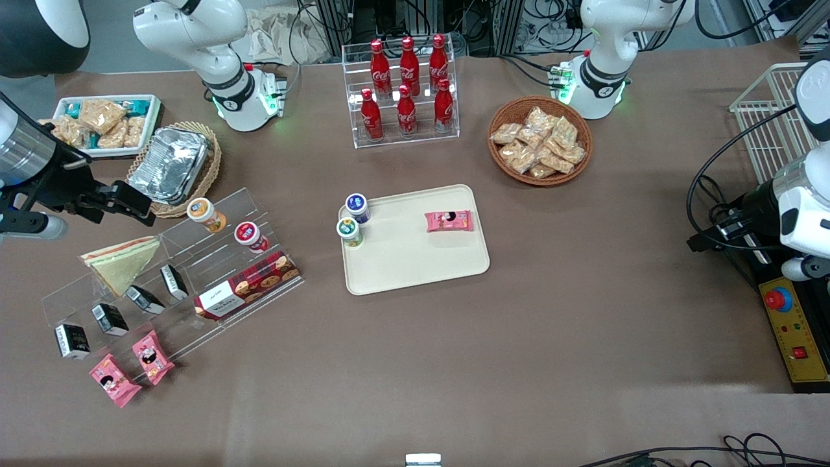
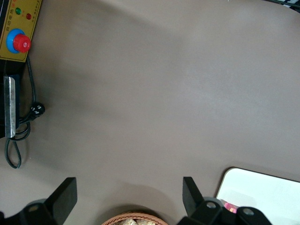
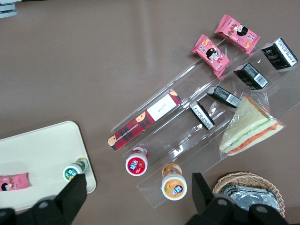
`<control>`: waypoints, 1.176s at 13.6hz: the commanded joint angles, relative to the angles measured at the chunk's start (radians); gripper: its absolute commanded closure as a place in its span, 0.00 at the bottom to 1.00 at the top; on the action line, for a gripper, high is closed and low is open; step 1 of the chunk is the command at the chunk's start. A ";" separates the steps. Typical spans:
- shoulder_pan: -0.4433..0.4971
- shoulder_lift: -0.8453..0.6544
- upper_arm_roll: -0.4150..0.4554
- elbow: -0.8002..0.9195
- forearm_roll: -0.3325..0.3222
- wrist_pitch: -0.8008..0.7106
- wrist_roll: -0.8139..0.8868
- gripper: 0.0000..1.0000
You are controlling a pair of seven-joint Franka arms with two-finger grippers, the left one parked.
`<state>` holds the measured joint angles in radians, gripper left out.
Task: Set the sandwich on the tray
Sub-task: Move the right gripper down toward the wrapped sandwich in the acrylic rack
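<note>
The sandwich (image 1: pixel 122 262) lay on the upper step of a clear acrylic stand (image 1: pixel 172 272) toward the working arm's end of the worktop (image 1: pixel 519 337), well apart from the tray (image 1: pixel 415 259), and we saw its red and green filling edge best from the wrist (image 3: pixel 251 130). The pincer (image 1: pixel 139 206) hung above the stand, just beside a foil container (image 1: pixel 170 164) in a wicker basket, its two fingers (image 3: pixel 75 192) spread apart and holding nothing. Part of the arm ran out of the front view. On the tray sat a pink snack packet (image 1: pixel 449 221) and two small capped jars (image 1: pixel 353 220). Black cartons (image 1: pixel 110 318) and a red tartan box (image 1: pixel 248 285) crowded the stand near the sandwich.
</note>
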<state>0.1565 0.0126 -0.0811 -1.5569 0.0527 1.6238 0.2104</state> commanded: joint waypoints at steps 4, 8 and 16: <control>-0.002 0.004 -0.009 0.012 0.015 -0.001 0.000 0.00; -0.014 0.006 -0.020 0.008 0.003 0.007 0.003 0.00; -0.023 0.035 -0.147 -0.048 -0.039 -0.004 0.365 0.00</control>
<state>0.1263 0.0372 -0.2297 -1.6023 0.0376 1.6235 0.4168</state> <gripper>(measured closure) 0.000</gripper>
